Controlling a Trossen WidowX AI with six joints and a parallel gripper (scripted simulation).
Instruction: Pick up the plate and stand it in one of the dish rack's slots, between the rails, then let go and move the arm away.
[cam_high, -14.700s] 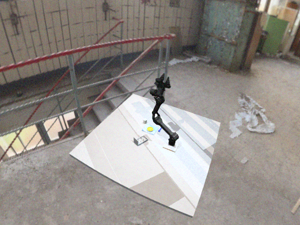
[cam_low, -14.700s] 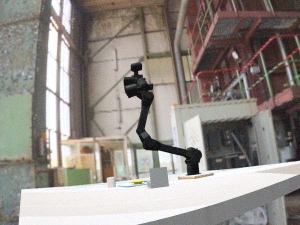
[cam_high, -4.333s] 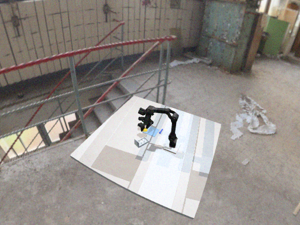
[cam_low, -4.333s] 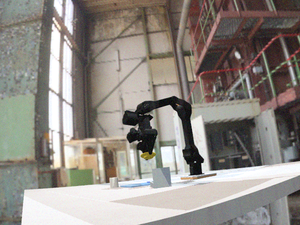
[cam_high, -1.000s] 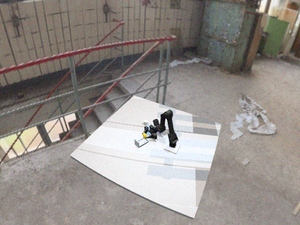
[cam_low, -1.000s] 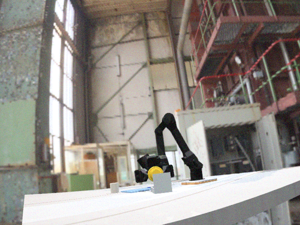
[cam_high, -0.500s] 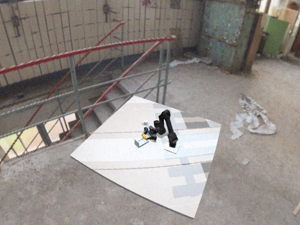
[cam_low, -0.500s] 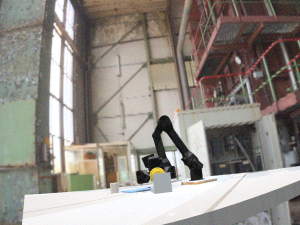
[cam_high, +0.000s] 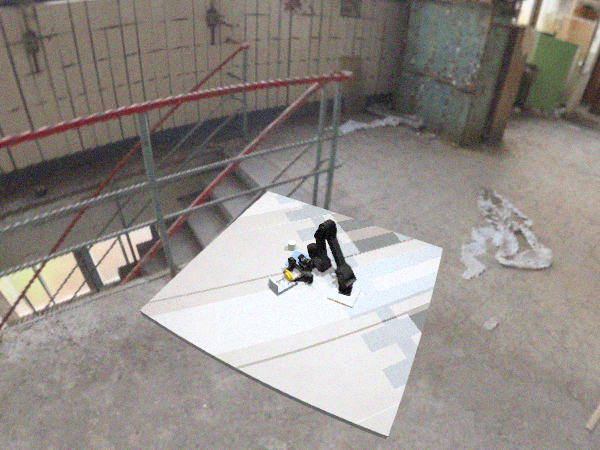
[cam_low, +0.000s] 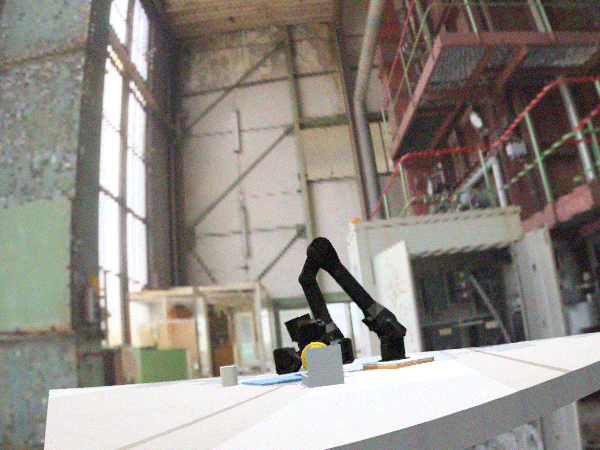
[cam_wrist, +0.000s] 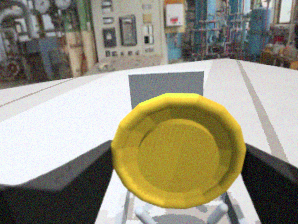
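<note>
The yellow plate (cam_high: 288, 275) (cam_low: 314, 344) (cam_wrist: 178, 155) is upright, its round face toward the wrist camera. My gripper (cam_high: 291, 273) (cam_wrist: 176, 148) is shut on it, with one black finger at each side of the rim. The grey dish rack (cam_high: 274, 285) (cam_low: 325, 369) (cam_wrist: 167, 86) stands on the table, its tall end wall beyond the plate in the wrist view. Parts of its pale rails show under the plate's lower edge there. The plate is over or just inside the rack's near part; whether its bottom is between the rails is hidden.
A flat blue piece (cam_high: 296, 257) (cam_low: 272, 381) lies beside the rack, partly under the gripper in the top view. A small pale cylinder (cam_high: 291, 245) (cam_low: 229, 376) stands beyond it. The arm's base board (cam_high: 343, 299) (cam_low: 397, 364) is on the rack's other side.
</note>
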